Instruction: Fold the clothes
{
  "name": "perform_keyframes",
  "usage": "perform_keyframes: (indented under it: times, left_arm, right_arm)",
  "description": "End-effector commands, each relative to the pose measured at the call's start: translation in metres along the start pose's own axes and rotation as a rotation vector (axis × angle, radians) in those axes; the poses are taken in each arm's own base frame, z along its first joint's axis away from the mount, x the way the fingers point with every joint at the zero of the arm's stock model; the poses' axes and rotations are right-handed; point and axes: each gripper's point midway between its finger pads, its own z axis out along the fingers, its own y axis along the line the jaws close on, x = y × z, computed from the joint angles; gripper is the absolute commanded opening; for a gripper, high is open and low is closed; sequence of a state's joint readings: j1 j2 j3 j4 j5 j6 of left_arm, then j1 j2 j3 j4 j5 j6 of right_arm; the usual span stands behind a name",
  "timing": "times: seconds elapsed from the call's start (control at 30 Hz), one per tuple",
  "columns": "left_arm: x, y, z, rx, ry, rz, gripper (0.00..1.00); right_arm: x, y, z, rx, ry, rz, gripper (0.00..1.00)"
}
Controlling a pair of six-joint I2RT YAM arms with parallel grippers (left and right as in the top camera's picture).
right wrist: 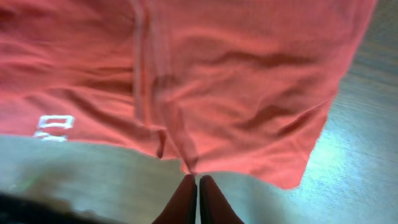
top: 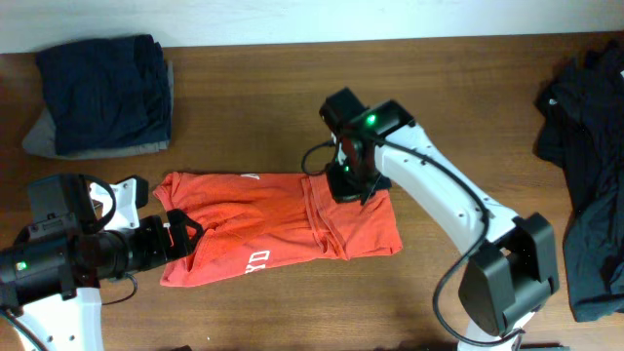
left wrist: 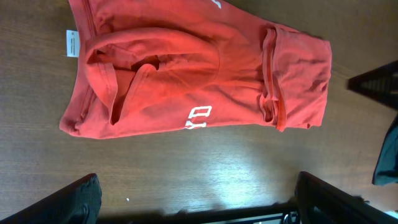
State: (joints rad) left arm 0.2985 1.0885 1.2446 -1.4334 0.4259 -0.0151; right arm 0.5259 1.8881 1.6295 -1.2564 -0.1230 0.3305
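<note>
One orange-red T-shirt (top: 283, 229) lies on the bench (top: 439, 78), long axis left-right; my right claw (right wrist: 198, 182) is together at its hem; my left claw (left wrist: 199, 198) stands apart.

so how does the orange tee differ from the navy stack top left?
The orange tee lies spread mid-table, only partly folded; the navy stack is folded compact in the corner. The orange tee shows white lettering; the navy stack shows none. Both rest on the wooden table.

White arms (top: 429, 180), black joints (top: 507, 283), green LED (top: 370, 121).
</note>
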Motion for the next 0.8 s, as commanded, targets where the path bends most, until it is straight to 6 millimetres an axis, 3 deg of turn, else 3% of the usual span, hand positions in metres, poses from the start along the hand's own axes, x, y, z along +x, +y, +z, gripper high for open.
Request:
perform_keyframes:
  times: [0.0,0.13,0.3,0.5,0.77]
  left_arm:
    - [0.004,0.001,0.002,-0.006,0.015,0.009,0.99]
    - [0.004,0.001,0.002,-0.006,0.016,0.008,0.99]
    - [0.004,0.001,0.002,-0.006,0.017,0.009,0.99]
    - [0.001,0.001,0.002,-0.005,0.007,0.013,0.99]
    - [0.002,0.001,0.002,-0.005,0.008,0.012,0.99]
  right_arm:
    - [0.016,-0.013,0.037,0.033,0.067,0.004,0.09]
    - [0.027,-0.011,0.069,-0.022,0.086,0.006,0.09]
    - [0.041,-0.003,0.093,-0.106,0.113,0.01,0.09]
    - [0.047,0.016,0.094,-0.204,0.139,0.001,0.09]
    - [0.056,0.03,0.098,-0.204,0.149,-0.039,0.15]
